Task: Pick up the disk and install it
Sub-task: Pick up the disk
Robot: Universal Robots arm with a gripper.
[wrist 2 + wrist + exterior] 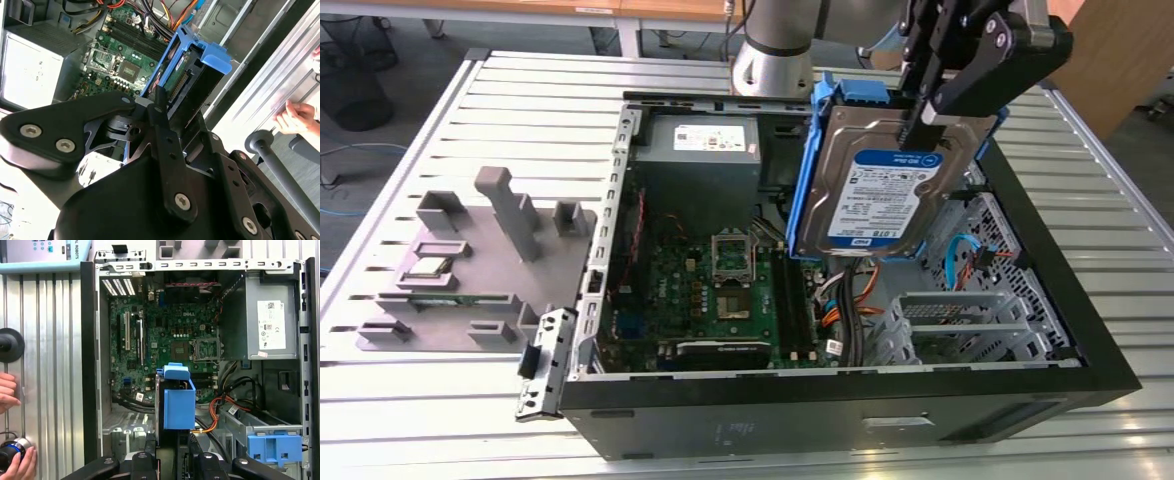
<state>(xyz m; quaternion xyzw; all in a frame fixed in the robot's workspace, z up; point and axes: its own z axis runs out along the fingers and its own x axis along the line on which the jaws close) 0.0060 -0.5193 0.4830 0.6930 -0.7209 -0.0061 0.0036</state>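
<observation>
Tool (923,118) is clamped on the top edge of the disk (878,195) and holds it upright in the air over the open computer case (854,405), upper right of the exterior view. The tool's upper part is cut off by the frame. The disk hides the cables and part of the drive cage behind it. In the first wrist view the disk is edge-on with its label hidden. A person's hand (7,392) at the counter (50,365) edge is half cut off. A blue bracket (275,447) sits in the case.

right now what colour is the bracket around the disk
Blue. The bracket frames the silver disk, clearest in the exterior view.
</observation>
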